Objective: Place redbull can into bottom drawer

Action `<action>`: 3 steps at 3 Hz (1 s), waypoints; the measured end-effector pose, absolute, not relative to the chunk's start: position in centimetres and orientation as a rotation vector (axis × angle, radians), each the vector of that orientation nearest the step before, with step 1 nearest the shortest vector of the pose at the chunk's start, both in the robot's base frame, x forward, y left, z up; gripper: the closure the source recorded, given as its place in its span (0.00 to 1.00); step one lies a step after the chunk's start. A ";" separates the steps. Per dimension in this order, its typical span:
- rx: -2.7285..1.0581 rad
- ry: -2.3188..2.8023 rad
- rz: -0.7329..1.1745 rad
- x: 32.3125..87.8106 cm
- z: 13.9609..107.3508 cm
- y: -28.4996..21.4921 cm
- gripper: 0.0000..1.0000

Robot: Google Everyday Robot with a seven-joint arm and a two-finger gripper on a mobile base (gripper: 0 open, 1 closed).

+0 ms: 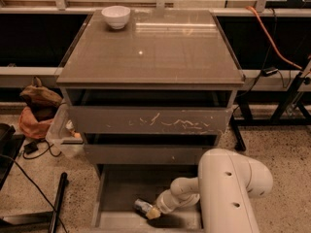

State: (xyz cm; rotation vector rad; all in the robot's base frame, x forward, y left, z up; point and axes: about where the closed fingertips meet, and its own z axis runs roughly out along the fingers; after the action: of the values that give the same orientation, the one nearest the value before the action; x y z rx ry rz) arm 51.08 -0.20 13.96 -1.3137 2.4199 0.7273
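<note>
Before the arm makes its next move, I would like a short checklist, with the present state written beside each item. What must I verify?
1. The wide grey bottom drawer is pulled open: ok.
2. The small shiny silver can is inside the bottom drawer's walls, near its front: ok.
3. The gripper is down in the bottom drawer, right at the can: ok.
4. The can is released and rests by itself: cannot tell.
5. The can stands upright: not ok, it looks tilted or lying.
6. The white ceramic bowl sits on the grey cabinet top, far from the arm: ok.
</note>
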 end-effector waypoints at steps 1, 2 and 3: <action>-1.314 2.420 0.727 51.1 14.0 -0.2 0.35; -1.314 2.420 0.727 51.1 14.0 -0.2 0.12; -1.314 2.420 0.728 51.1 14.0 -0.2 0.00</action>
State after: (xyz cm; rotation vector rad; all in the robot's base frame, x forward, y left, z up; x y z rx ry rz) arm 51.07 -0.19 13.95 -1.3138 2.4199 0.7275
